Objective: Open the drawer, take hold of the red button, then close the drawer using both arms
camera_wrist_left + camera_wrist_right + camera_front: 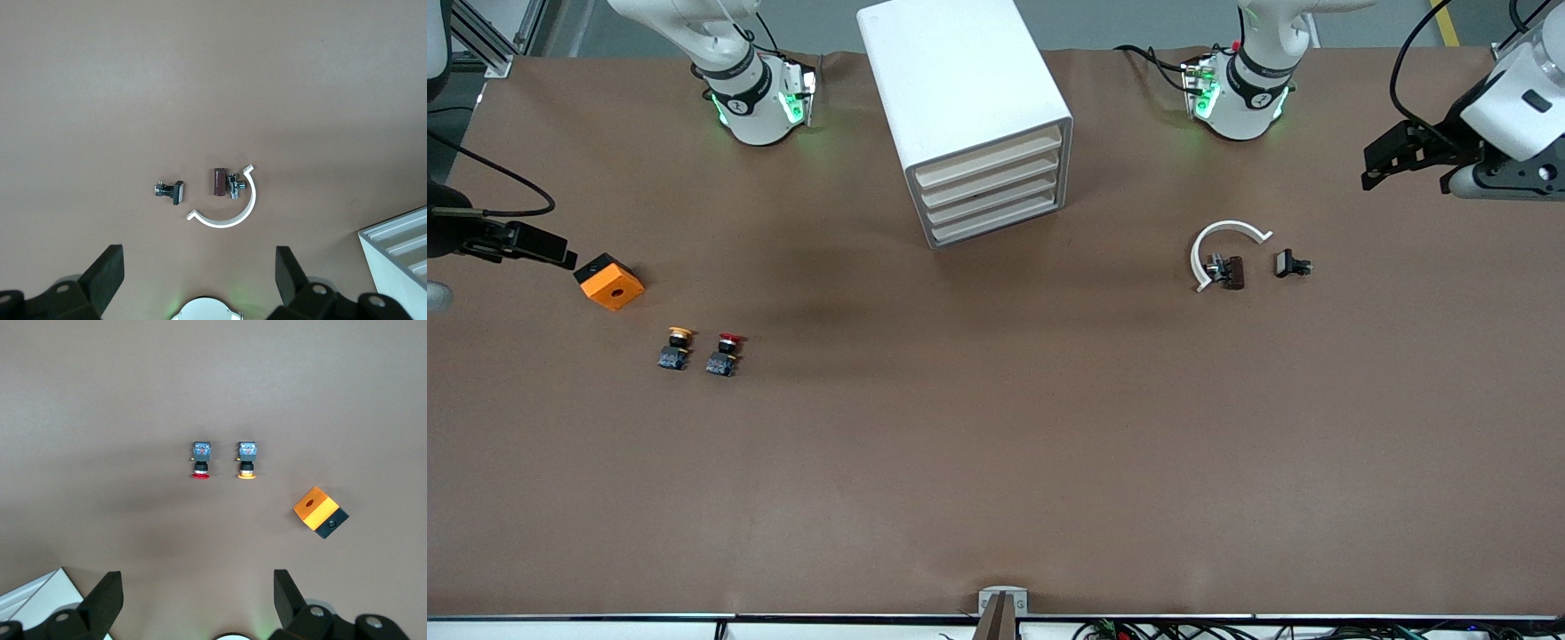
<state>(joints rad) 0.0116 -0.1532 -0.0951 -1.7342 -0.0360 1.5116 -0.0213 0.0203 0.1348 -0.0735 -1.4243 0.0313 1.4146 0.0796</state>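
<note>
Two small push buttons are seen side by side on the brown table (996, 462) toward the right arm's end: the red-capped button with a dark boxy body (724, 354) and, just beside it toward that end, a like button with a yellow-orange cap (675, 349). An orange cube with a hole and a black base (609, 281) lies near them, farther from the front camera. A white cabinet of four shut drawers (969, 116) stands between the arm bases. Toward the left arm's end, a white curved plastic clip (1221, 246) is noted, with a small brown-and-metal part (1226, 270) within its curve and a small black part (1290, 264) just beside. Nothing lies between the red-capped button and the cabinet.

The right pincer (193, 600) is held wide open and empty, over the table near the orange cube. The left pincer (200, 277) is likewise wide open and empty, over the table near the white curved clip. Both arms are raised clear of the table.
</note>
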